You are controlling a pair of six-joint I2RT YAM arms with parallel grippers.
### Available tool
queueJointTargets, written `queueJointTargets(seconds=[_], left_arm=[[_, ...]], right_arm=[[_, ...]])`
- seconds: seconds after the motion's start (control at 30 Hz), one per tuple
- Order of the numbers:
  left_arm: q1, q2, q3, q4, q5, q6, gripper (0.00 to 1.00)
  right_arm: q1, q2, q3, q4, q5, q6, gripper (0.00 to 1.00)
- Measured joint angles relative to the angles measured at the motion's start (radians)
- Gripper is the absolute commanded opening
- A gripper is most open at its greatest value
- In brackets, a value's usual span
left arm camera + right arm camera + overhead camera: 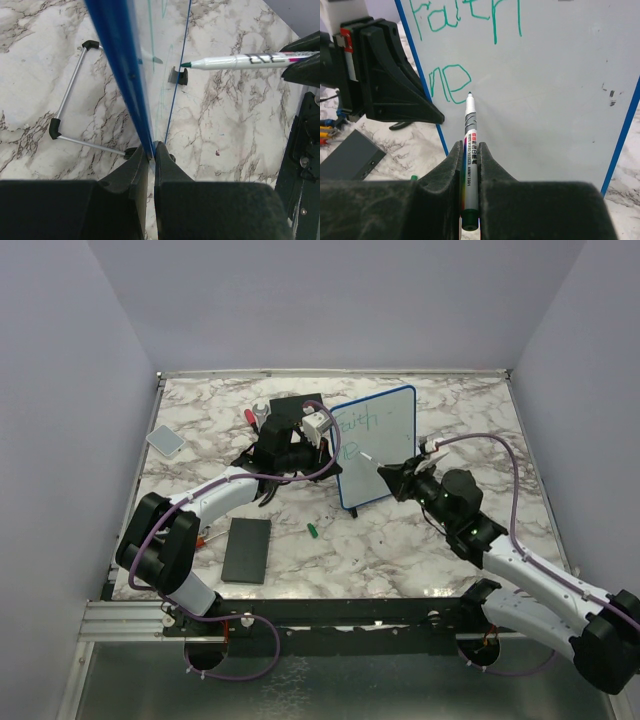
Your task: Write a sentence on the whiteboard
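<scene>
The whiteboard [385, 435] stands upright on the marble table, blue-framed, white face toward my right arm. Its face [555, 85] carries green lettering [470, 17] reading "Faith" on the first line and "ne" [451, 84] on the second. My left gripper [151, 150] is shut on the whiteboard's blue left edge [117, 65], also seen from above [320, 430]. My right gripper [470, 150] is shut on a white marker with a green tip [469, 125]. The tip sits just right of the "ne", close to the face; contact is unclear. The marker also shows in the left wrist view [240, 61].
A flat black slab [247, 549] lies front left, a green marker cap [313, 530] beside it. A grey eraser pad [165, 439] lies far left. Black blocks and tools [275, 415] sit behind the left gripper. The board's wire stand [70, 97] rests on the table.
</scene>
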Motion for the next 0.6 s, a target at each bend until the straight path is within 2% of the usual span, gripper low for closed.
queueJointTargets(seconds=[0.2, 0.6], left_arm=[[0.000, 0.000, 0.000, 0.000, 0.000, 0.000, 0.00], [0.000, 0.000, 0.000, 0.000, 0.000, 0.000, 0.00]], right_arm=[[0.000, -0.047, -0.001, 0.004, 0.002, -0.001, 0.01], [0.000, 0.006, 0.020, 0.051, 0.008, -0.027, 0.01]])
